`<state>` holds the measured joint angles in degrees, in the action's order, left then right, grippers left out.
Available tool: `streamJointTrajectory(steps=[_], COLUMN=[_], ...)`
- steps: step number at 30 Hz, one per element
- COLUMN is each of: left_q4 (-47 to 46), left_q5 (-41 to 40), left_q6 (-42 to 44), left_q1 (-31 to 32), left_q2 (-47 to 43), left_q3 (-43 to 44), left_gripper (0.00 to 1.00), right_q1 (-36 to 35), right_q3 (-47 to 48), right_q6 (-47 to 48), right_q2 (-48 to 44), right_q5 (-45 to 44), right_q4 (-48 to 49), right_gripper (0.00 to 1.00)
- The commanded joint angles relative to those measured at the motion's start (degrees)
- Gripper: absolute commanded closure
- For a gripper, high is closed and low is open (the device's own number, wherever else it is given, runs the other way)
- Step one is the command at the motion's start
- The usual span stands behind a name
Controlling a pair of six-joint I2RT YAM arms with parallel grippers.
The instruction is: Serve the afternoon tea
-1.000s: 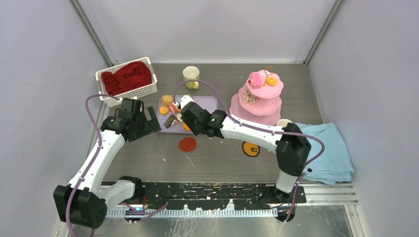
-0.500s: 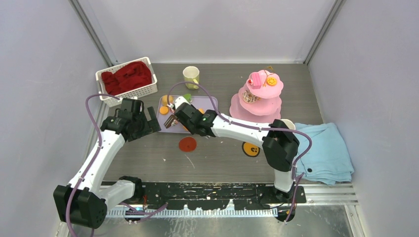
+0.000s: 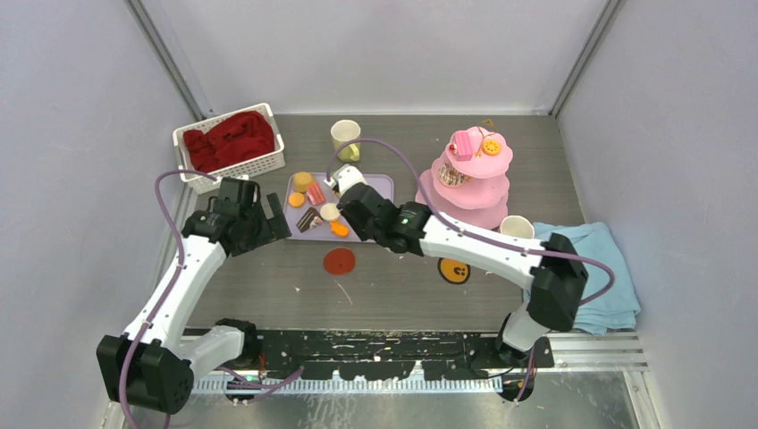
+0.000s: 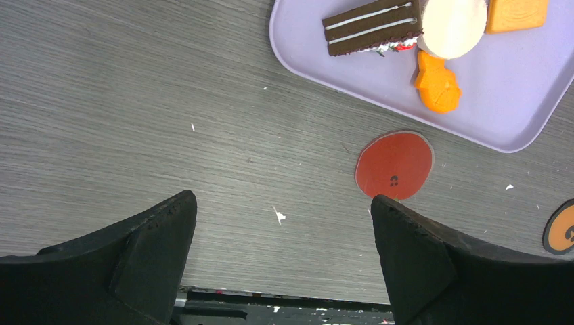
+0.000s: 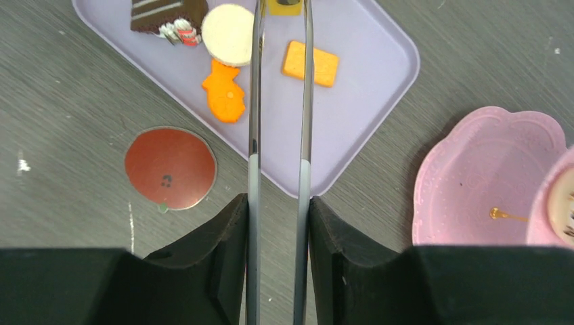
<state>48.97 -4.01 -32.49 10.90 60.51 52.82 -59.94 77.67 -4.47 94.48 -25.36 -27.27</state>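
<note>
A lilac tray (image 3: 375, 186) holds toy pastries: a chocolate cake slice (image 5: 159, 13), a cream round (image 5: 227, 26), an orange fish-shaped cookie (image 5: 223, 98) and an orange biscuit (image 5: 310, 63). My right gripper (image 5: 279, 200) is shut on grey metal tongs (image 5: 254, 101) reaching over the tray. A small yellow piece (image 5: 283, 5) sits between the tong tips at the frame's top edge. The pink three-tier stand (image 3: 469, 174) with sweets stands to the right. A yellow-green mug (image 3: 346, 138) stands behind the tray, and another mug (image 3: 516, 226) stands by the towel. My left gripper (image 4: 284, 223) hangs open over bare table.
A white basket of red cloth (image 3: 231, 143) sits back left. A red coaster (image 3: 339, 261) and an orange coaster (image 3: 454, 270) lie in front of the tray. A folded light-blue towel (image 3: 590, 277) lies at the right.
The right arm swung left over the tray, then drew back right, uncovering the pastries. The tongs have narrowed. The left arm has not moved.
</note>
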Motion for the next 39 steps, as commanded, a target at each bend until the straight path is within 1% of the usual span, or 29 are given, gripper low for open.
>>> streamJointTrajectory(steps=[1,4,10,16,22,29,32,37,39], left_q4=[-1.5,-1.4,-1.4,-1.4,-1.4,-1.4,-1.5,-1.4,-1.5], left_q5=[0.2,0.7,1.0,1.1,1.6,2.2,2.3,3.0,3.2], left_q6=[0.5,0.3,0.1,0.1,-0.2,-0.3,-0.3,-0.5,-0.6], left_q1=[0.1,0.2,0.1,0.2,0.2,0.2,0.2,0.1,0.1], left_q2=[-0.3,-0.1,-0.7,-1.0,-1.1,-0.8,-0.9,-0.9,-0.9], left_q3=[0.7,0.6,0.6,0.7,1.1,1.8,2.1,2.5,2.6], left_gripper=[0.01,0.0,0.0,0.0,0.0,0.0,0.0,0.0,0.0], right_q1=[-0.4,-0.4,-0.4,-0.4,-0.4,-0.4,-0.4,-0.4,-0.4], right_q3=[-1.9,-3.9,-5.9,-7.1,-8.9,-9.8,-9.8,-8.0,-7.2], right_q6=[-3.2,-4.0,-5.8,-8.1,-11.9,-19.6,-22.7,-25.8,-26.3], right_q2=[-9.1,-11.5,-13.5,-22.0,-33.0,-41.1,-45.1,-47.9,-48.7], right_q5=[-0.5,0.0,0.5,2.5,-3.2,-10.8,-12.3,-13.9,-14.2], right_q4=[4.0,4.3,3.1,-1.2,-10.6,-26.2,-30.1,-36.5,-37.6], right_gripper=[0.99,0.99,0.99,0.99,0.99,0.99,0.99,0.99,0.99])
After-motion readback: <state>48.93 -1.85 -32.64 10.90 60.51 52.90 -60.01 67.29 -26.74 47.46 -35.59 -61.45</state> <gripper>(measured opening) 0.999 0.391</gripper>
